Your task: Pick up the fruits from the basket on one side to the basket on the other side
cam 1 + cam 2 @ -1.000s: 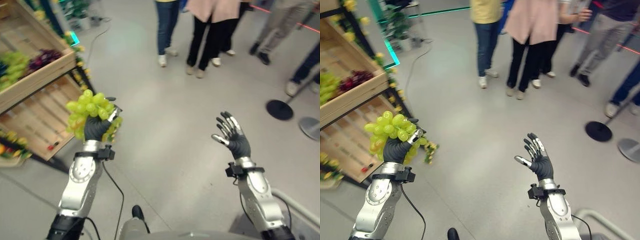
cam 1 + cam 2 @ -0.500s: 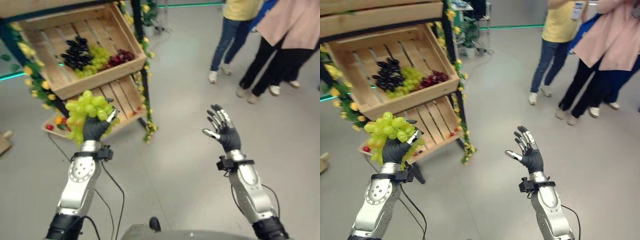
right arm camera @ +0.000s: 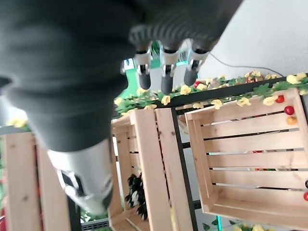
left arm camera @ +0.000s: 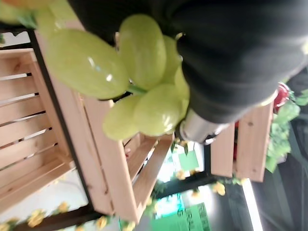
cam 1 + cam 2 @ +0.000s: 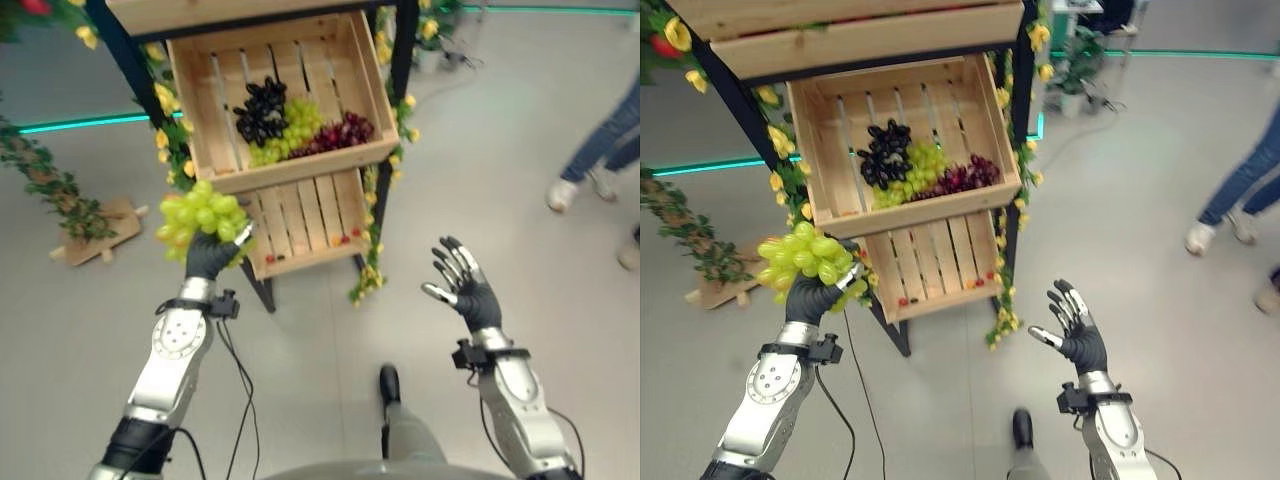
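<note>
A pale grey floor (image 5: 300,340) is seen, with a black-framed rack holding tilted wooden crates. The middle crate (image 5: 905,120) contains dark, green and red grapes (image 5: 915,165) heaped at its lower edge; the lower crate (image 5: 930,262) holds a few small red fruits along its front rim. Yellow flower garlands (image 5: 1012,200) are hung down the rack's posts. A bunch of green grapes (image 5: 805,255) is gripped in the curled fingers of the left hand (image 5: 812,297), held up just left of the lower crate and in front of the rack. The right hand (image 5: 1077,335) is raised with fingers spread, over bare floor right of the rack. A person's legs (image 5: 1235,190) are seen at the far right.
</note>
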{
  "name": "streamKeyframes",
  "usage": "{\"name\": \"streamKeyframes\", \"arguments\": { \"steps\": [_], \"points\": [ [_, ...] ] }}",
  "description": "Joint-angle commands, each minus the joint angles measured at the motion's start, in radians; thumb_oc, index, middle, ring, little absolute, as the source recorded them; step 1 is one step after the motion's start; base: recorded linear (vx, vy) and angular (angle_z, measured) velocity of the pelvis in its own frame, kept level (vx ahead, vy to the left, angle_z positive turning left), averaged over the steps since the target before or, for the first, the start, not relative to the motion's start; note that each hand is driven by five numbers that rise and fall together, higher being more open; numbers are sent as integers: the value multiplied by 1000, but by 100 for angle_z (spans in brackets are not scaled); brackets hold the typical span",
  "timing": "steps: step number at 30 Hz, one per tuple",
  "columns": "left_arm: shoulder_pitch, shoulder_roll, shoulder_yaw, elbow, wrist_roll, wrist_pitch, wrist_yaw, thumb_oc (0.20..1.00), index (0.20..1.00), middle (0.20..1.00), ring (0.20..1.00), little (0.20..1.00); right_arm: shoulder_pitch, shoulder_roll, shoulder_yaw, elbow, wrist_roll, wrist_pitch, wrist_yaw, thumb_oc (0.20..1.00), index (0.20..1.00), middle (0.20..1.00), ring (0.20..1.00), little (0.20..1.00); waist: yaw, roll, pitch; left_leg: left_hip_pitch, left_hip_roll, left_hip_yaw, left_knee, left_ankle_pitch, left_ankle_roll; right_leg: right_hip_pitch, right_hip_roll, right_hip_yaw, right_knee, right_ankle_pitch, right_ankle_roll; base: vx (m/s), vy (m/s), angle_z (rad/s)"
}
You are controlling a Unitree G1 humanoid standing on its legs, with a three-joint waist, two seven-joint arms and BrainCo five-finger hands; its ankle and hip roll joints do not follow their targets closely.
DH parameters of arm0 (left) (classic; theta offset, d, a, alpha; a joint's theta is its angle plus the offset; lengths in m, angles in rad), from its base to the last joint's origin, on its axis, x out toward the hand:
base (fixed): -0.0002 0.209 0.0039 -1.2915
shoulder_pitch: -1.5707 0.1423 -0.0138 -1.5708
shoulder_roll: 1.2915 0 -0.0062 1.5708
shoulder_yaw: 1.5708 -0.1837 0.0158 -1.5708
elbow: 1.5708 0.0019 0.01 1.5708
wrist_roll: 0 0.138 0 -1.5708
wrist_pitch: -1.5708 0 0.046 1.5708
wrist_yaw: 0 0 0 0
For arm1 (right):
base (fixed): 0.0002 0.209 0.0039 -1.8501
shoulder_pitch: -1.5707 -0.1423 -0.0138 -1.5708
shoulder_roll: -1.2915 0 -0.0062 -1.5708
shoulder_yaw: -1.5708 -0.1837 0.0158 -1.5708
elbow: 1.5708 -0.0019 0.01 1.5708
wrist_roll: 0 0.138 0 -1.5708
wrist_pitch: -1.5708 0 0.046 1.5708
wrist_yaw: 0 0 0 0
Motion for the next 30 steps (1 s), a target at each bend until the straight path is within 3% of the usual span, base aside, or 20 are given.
{"name": "streamKeyframes", "arguments": {
  "steps": [1,2,4,6,8,9,10,12,13,15,17,29,30],
  "points": [
    [-72,56,67,-91,-3,-88,-6,200,200,200,200,200,-80,-24,-8,-64,34,-61,28,1000,1000,1000,1000,1000,9,-49,-3,-143,-33,114,355,182,-88,179,-36,-68,-100,-65,66,243,-283,67],
    [-72,57,67,-92,-3,-88,-6,200,200,200,200,200,-80,-24,-8,-63,35,-61,29,1000,1000,1000,1000,1000,6,-48,-2,-148,-32,111,365,179,-89,180,-35,-71,-101,-64,65,191,-268,78],
    [-78,62,63,-98,-19,-90,-13,200,200,200,200,200,-90,-37,-2,-67,54,-63,31,1000,1000,1000,1000,1000,24,-70,23,-237,-24,140,522,234,-126,230,-32,-91,-115,-89,33,121,-259,36],
    [-81,65,62,-96,-22,-88,-11,200,200,200,200,200,-95,-43,-2,-72,46,-61,29,1000,1000,1000,1000,1000,30,-82,29,-265,-20,168,573,239,-131,248,-27,-98,-112,-107,18,165,-256,26],
    [-103,81,54,-84,-16,-80,-3,200,200,200,200,200,-110,-39,5,-67,30,-64,-2,1000,1000,1000,1000,1000,30,-92,22,-304,82,271,473,251,-101,282,-13,-140,-106,-139,6,233,-197,48],
    [-104,87,53,-84,-8,-79,1,200,200,200,200,200,-106,-33,4,-69,33,-64,-1,1000,1000,1000,1000,1000,30,-89,13,-284,137,311,364,244,-86,295,-14,-158,-111,-149,15,230,-33,40],
    [-115,104,53,-81,22,-77,9,200,200,200,200,200,-105,-35,8,-69,27,-67,-3,1000,1000,1000,1000,1000,34,-81,2,-283,161,331,248,228,-79,304,-11,-172,-118,-156,27,265,19,53],
    [-139,127,56,-74,71,-77,43,200,200,200,200,200,-108,-45,17,-59,12,-71,-14,1000,1000,1000,1000,1000,54,-71,-6,-263,152,295,58,262,-78,319,3,-159,-125,-170,47,229,31,17],
    [-139,133,63,-63,58,-77,39,200,200,200,200,200,-100,-46,16,-60,15,-57,-6,1000,1000,1000,1000,1000,47,-67,-9,-234,154,300,62,235,-73,323,1,-161,-119,-175,49,137,45,-14],
    [-185,136,42,-31,86,-70,60,200,200,200,200,200,-85,-48,11,-55,8,-60,-4,1000,1000,1000,1000,1000,36,-58,-12,-222,161,318,29,261,-85,334,5,-173,-131,-169,54,91,72,-11],
    [-269,183,8,-10,139,-53,43,200,200,200,200,200,-49,-41,-20,-44,4,-40,15,1000,1000,1000,1000,1000,13,-48,-49,-143,134,342,-47,230,-73,346,-12,-176,-155,-147,73,164,164,-4],
    [-395,294,-51,97,152,-17,17,200,200,200,200,200,-12,-26,-33,-16,-30,-6,17,1000,1000,1000,1000,1000,-4,-53,-79,-76,110,388,-116,221,-51,361,-19,-143,-173,-144,95,69,46,-7],
    [-451,332,-84,133,183,-7,16,200,200,200,200,200,-8,-30,-38,-11,-34,-3,17,1000,1000,1000,1000,1000,-7,-52,-81,-75,109,385,-114,219,-50,362,-20,-142,-171,-146,97,44,5,-7]
  ]
}}
